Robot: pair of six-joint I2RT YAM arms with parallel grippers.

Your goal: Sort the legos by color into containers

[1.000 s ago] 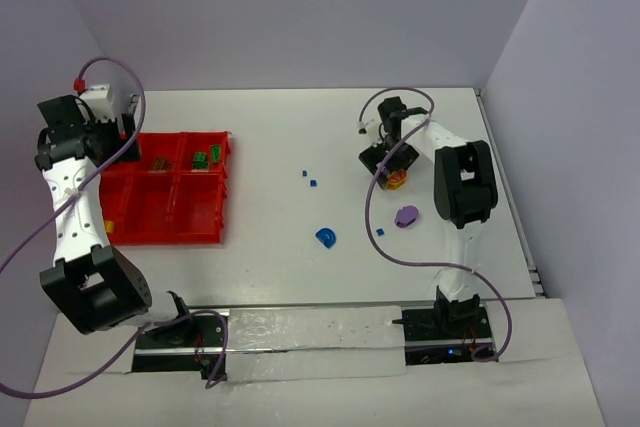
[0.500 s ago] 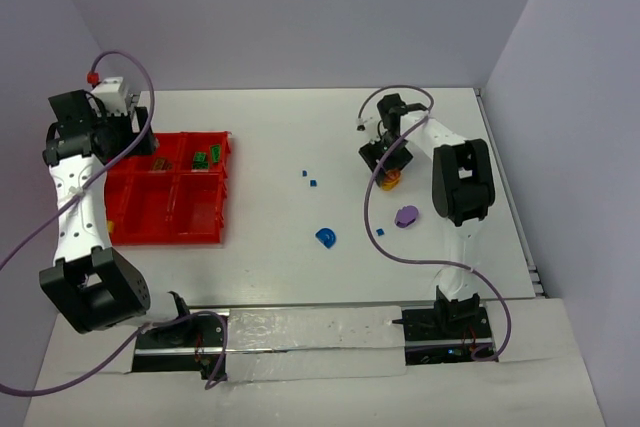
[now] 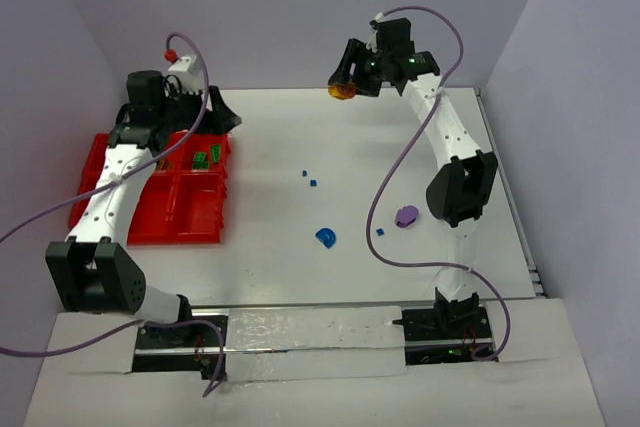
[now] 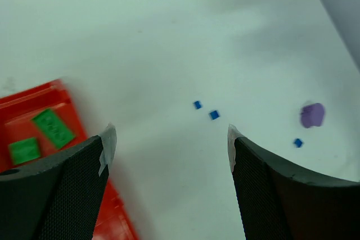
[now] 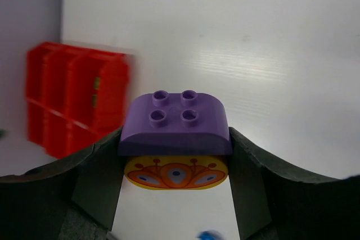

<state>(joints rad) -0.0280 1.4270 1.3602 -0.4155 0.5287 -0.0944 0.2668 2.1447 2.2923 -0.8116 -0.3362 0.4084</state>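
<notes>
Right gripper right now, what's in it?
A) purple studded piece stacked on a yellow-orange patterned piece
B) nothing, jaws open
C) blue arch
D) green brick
A: the right wrist view shows the purple piece sitting on top of the yellow-orange piece, with the stack pinched between the two fingers of the right gripper.

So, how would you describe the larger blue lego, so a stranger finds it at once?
On the white table, look right of the red plastic bins, toward the near edge. The rounded blue plastic arch lies there; the other blue legos are tiny square bits.
</notes>
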